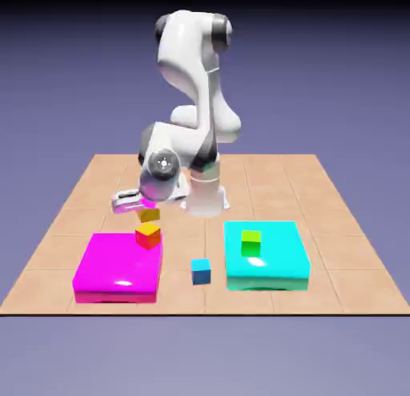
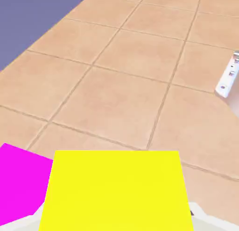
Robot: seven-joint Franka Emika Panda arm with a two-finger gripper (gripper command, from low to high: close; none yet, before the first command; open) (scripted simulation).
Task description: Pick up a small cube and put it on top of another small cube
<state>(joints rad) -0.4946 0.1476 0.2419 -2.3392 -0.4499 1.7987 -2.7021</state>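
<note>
The small yellow cube [image 2: 115,190] fills the bottom of the hand view, plain and flat-faced, and is pinched in the gripper [image 1: 142,203] (its finger tips are almost wholly hidden). It is held just above the orange cube [image 1: 148,236], which sits on the magenta block [image 1: 116,268] at its far right corner. A nearly straight descent onto the orange cube is judged to be what remains.

both views are evenly and brightly lit, sharp, without blur or edge distortion. white glare spots sit on the magenta block [image 1: 118,268] and cyan block [image 1: 266,256]. the backdrop darkens toward the exterior view's top.
</note>
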